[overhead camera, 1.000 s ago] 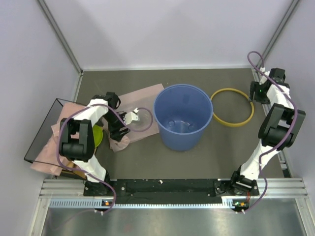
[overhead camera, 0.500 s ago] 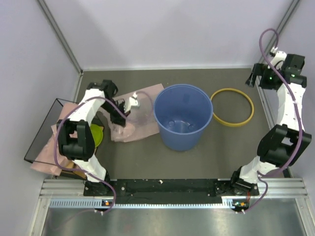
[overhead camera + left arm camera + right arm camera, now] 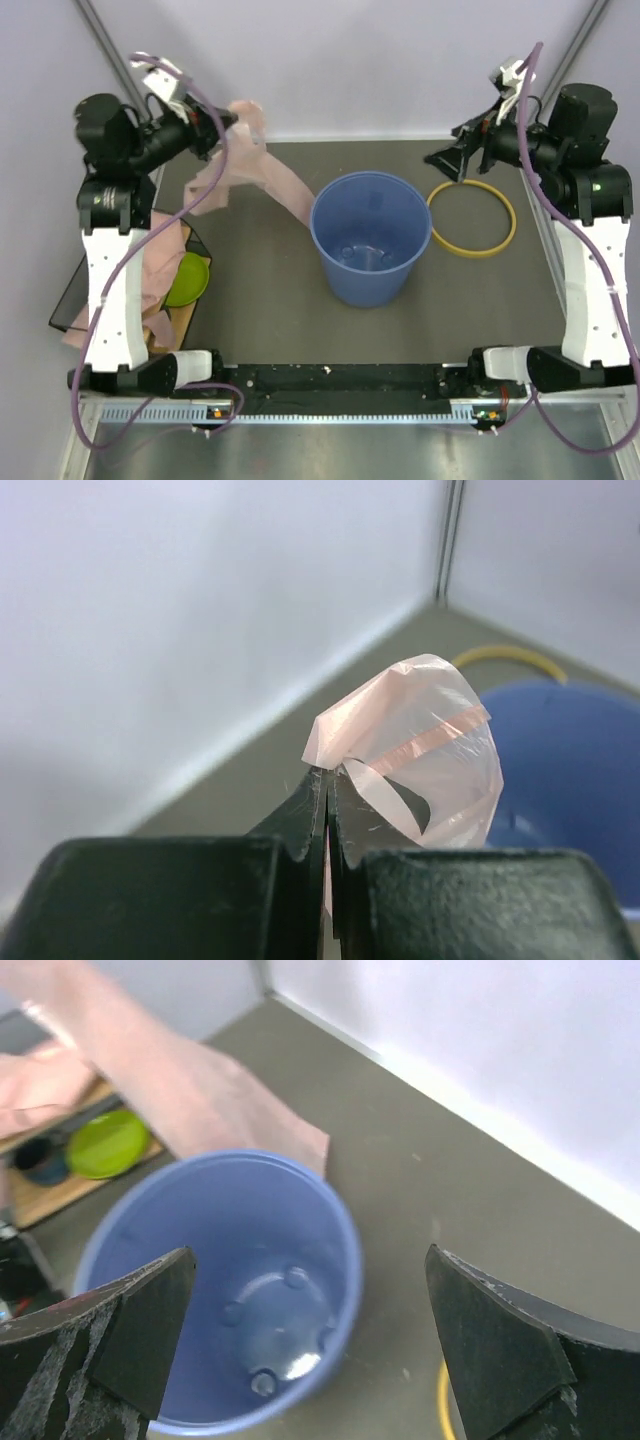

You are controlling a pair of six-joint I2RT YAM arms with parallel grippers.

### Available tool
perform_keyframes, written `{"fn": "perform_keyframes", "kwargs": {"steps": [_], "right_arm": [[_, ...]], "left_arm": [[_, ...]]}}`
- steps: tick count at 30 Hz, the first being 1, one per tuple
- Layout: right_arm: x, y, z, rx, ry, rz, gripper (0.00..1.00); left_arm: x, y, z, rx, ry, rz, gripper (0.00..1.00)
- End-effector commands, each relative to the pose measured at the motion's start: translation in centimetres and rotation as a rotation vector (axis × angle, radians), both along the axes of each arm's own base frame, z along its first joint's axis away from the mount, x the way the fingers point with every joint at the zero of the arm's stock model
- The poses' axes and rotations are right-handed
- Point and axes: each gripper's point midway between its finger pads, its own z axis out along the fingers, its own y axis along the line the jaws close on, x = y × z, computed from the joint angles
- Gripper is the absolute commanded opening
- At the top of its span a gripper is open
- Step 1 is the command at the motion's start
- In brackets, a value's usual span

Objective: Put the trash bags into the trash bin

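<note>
My left gripper (image 3: 325, 780) is clamped on a pink trash bag (image 3: 420, 740), high up and left of the trash bin (image 3: 370, 250), with the bag trailing toward the bin's left rim. My right gripper (image 3: 450, 160) hangs spread wide above the bin's right side, holding nothing.

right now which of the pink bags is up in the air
The bag pinched in the left gripper, hanging beside the blue bin. The other bags lie crumpled in a heap by the green bowl.

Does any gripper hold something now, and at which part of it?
The left gripper pinches a bag at its upper end; the right gripper holds nothing.
</note>
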Motion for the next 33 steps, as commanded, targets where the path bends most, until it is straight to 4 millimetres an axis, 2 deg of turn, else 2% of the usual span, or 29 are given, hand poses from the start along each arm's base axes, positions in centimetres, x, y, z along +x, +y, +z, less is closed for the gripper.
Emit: {"fn": "perform_keyframes", "kwargs": {"steps": [1, 6, 7, 8, 9, 10, 11, 12, 13, 15, 18, 20, 22, 23, 26, 28, 29, 30, 31, 32, 33], "right_arm": [[-4.4, 5.4, 5.1, 0.098, -0.096, 0.178, 0.99], [-5.9, 10.6, 9.8, 0.233, -0.171, 0.283, 0.99], [-6.6, 12.6, 10.1, 0.247, -0.167, 0.339, 0.99], [-6.8, 13.4, 10.7, 0.261, -0.179, 0.351, 0.99], [-7.5, 14.1, 12.6, 0.285, -0.228, 0.374, 0.99], [-8.3, 16.1, 12.8, 0.298, -0.221, 0.426, 0.99], [-8.6, 16.9, 13.4, 0.318, -0.219, 0.444, 0.99], [-9.6, 17.4, 15.0, 0.341, -0.253, 0.462, 0.99], [-9.4, 19.0, 14.8, 0.346, -0.240, 0.464, 0.99], [-10.1, 19.8, 15.9, 0.368, -0.258, 0.472, 0.99], [-9.0, 21.2, 15.3, 0.365, -0.246, 0.402, 0.98], [-7.2, 21.6, 14.2, 0.343, -0.230, 0.317, 0.96], [-6.4, 21.7, 13.8, 0.336, -0.226, 0.285, 0.86], [-6.1, 22.0, 13.5, 0.335, -0.216, 0.283, 0.77], [-6.7, 23.0, 13.5, 0.352, -0.187, 0.337, 0.75], [-7.0, 24.1, 12.8, 0.337, -0.177, 0.357, 0.78], [-7.0, 24.4, 12.3, 0.329, -0.170, 0.364, 0.75], [-6.9, 24.9, 11.8, 0.322, -0.160, 0.368, 0.69], [-6.8, 25.0, 11.6, 0.321, -0.153, 0.366, 0.57], [-6.5, 25.1, 11.4, 0.317, -0.146, 0.359, 0.29], [-6.4, 25.0, 11.3, 0.315, -0.148, 0.350, 0.17]], "left_arm": [[-4.0, -1.3, 10.3, -0.223, -0.217, -0.047, 0.00], [-6.0, -2.9, 12.2, -0.257, -0.262, -0.091, 0.00], [-6.6, -3.8, 12.4, -0.249, -0.280, -0.118, 0.00], [-6.5, -3.9, 12.5, -0.253, -0.287, -0.104, 0.00], [-6.6, -4.3, 12.4, -0.236, -0.299, -0.108, 0.00], [-7.2, -5.5, 12.4, -0.230, -0.305, -0.141, 0.00], [-7.6, -5.8, 12.7, -0.223, -0.325, -0.143, 0.00], [-7.8, -6.4, 12.9, -0.223, -0.338, -0.145, 0.00], [-7.9, -6.8, 12.8, -0.221, -0.334, -0.158, 0.00], [-7.8, -7.7, 12.8, -0.216, -0.331, -0.166, 0.00], [-8.3, -8.4, 12.7, -0.210, -0.329, -0.181, 0.00], [-8.6, -8.8, 12.5, -0.211, -0.328, -0.196, 0.00], [-8.9, -9.2, 12.4, -0.214, -0.324, -0.210, 0.00], [-9.1, -9.2, 12.4, -0.214, -0.323, -0.215, 0.00], [-9.0, -9.4, 12.1, -0.191, -0.332, -0.213, 0.00], [-9.5, -9.7, 12.2, -0.191, -0.333, -0.234, 0.00], [-9.6, -9.9, 12.1, -0.191, -0.331, -0.240, 0.00], [-10.0, -10.0, 12.2, -0.191, -0.335, -0.256, 0.00], [-10.2, -10.0, 12.2, -0.191, -0.337, -0.259, 0.00], [-10.5, -10.0, 12.4, -0.193, -0.342, -0.268, 0.00], [-10.9, -9.9, 12.4, -0.187, -0.345, -0.267, 0.00]]}}
